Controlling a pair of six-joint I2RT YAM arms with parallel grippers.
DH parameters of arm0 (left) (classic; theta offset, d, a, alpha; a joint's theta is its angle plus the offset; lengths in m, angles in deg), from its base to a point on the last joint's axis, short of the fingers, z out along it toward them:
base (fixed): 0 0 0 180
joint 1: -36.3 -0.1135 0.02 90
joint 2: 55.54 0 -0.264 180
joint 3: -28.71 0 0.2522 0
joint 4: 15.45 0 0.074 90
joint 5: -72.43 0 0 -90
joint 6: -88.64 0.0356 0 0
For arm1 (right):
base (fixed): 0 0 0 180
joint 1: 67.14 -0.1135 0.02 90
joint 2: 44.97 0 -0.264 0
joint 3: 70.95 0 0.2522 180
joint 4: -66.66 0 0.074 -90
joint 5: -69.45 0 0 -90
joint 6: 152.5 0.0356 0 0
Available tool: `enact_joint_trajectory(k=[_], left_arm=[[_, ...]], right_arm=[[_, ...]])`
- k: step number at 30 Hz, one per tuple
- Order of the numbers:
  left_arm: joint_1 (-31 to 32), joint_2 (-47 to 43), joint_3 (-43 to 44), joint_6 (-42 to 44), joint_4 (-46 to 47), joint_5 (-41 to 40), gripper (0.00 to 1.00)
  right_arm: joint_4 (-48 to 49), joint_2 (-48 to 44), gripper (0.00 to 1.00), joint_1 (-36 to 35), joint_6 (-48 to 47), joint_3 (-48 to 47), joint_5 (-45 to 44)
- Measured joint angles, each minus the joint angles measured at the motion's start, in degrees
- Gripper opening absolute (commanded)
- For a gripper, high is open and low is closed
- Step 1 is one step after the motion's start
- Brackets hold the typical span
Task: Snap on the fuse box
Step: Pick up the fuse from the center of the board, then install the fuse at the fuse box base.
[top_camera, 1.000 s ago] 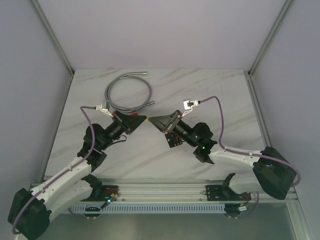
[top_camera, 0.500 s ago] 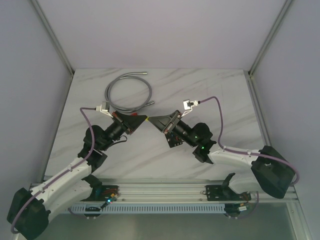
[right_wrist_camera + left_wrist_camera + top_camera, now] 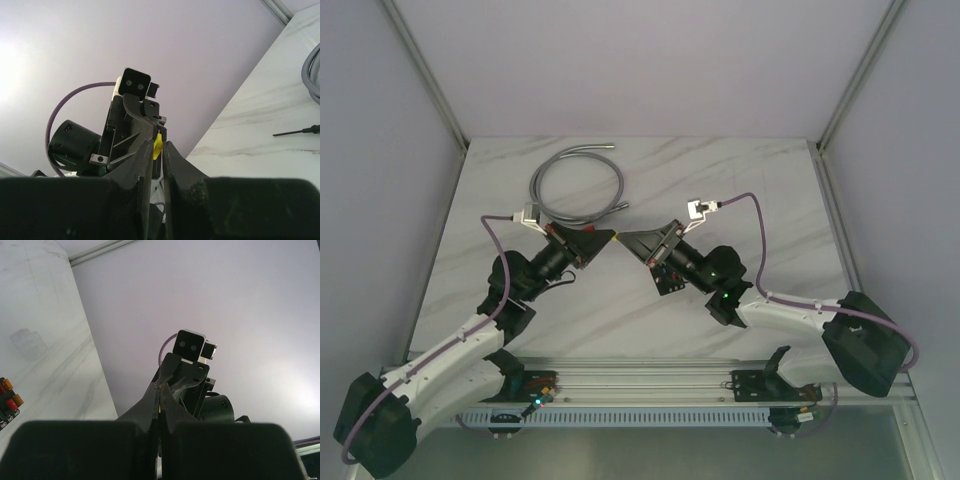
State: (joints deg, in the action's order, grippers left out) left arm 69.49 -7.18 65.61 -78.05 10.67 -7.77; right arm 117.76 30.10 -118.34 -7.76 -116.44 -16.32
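The black fuse box (image 3: 7,401) shows at the left edge of the left wrist view, lying on the table with red and orange fuses in its slots; in the top view the right gripper partly hides it. My left gripper (image 3: 611,237) and right gripper (image 3: 623,239) meet tip to tip above the table's middle. A small yellow fuse (image 3: 158,145) sits between the tips. The left jaws are shut, with a yellow sliver (image 3: 160,408) between them. The right jaws stand a fuse's width apart and press on the fuse from both sides.
A small clear square cover (image 3: 28,343) lies on the table beyond the fuse box. A coiled grey cable (image 3: 552,208) lies at the back left of the marble table (image 3: 760,190); part of its loop shows in the right wrist view.
The two grippers still meet tip to tip at the yellow fuse. The arms hold their pose.
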Motion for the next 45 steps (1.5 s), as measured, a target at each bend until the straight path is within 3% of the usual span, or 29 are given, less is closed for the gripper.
enact_joint_trajectory(k=[7,15,31,38,45], left_arm=[[0.26,0.44,-0.35,-0.52,1.68,-0.7,0.02],[0.48,0.15,-0.37,1.38,-1.09,-2.34,0.35],[-2.49,0.87,4.68,20.33,-21.9,-7.39,0.74],[-6.32,2.86,5.75,26.82,-29.7,-7.96,0.9],[-9.64,3.85,6.38,30.71,-34.32,-7.96,0.94]], right_arm=[[1.25,0.44,0.05,0.11,0.11,0.0,0.07],[-2.38,-0.09,0.0,0.26,-1.9,-0.02,0.13],[-51.76,-3.65,0.0,6.58,-16.15,-10.69,0.04],[-73.11,1.64,0.0,7.39,-23.85,-21.59,-2.95],[-87.8,8.83,0.0,7.39,-29.03,-27.19,-5.66]])
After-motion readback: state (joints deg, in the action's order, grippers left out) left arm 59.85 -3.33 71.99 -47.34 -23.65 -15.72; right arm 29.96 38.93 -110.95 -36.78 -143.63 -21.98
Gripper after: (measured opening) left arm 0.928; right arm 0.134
